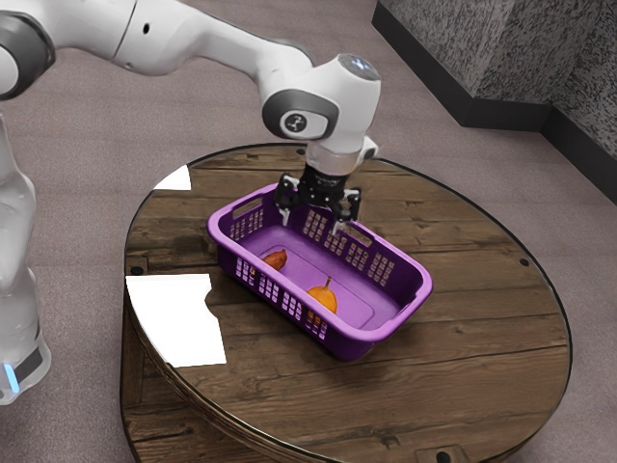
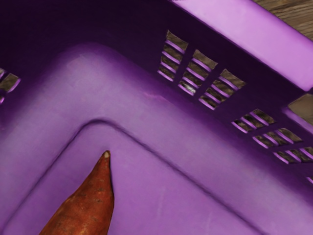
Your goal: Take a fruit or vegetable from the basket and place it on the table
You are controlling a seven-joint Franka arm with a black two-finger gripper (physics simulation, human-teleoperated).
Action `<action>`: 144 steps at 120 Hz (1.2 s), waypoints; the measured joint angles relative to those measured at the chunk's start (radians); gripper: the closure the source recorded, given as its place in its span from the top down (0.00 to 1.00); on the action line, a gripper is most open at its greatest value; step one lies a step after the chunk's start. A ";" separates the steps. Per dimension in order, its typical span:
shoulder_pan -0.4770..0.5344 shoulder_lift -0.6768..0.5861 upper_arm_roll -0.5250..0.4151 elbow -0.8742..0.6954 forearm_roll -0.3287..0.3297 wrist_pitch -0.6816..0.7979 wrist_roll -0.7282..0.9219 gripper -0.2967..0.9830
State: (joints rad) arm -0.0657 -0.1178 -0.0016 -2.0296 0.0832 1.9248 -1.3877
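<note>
- While the round wooden table [image 1: 482, 289] is spreading beneath everything, its planks are showing brown and worn.
- The purple basket [image 1: 372, 335] is sitting on it, latticed sides rising around its floor.
- The gripper [image 1: 310, 223] is hanging over the basket, its jaws standing wide apart and holding nothing.
- The orange fruit [image 1: 324, 297], stem upward, and the reddish sweet potato [image 2: 88, 205] are lying apart on the basket floor.

no readable text, emblem [image 1: 295, 122] on arm [image 1: 207, 40]
</note>
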 joint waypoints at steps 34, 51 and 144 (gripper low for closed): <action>0.001 -0.069 0.000 -0.133 0.016 -0.003 0.071 0.77; 0.001 -0.069 0.000 -0.166 0.010 0.027 0.096 0.77; 0.001 -0.031 0.006 -0.255 -0.039 0.128 0.164 0.77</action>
State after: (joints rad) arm -0.0642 -0.1493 0.0046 -2.2844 0.0443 2.0526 -1.2234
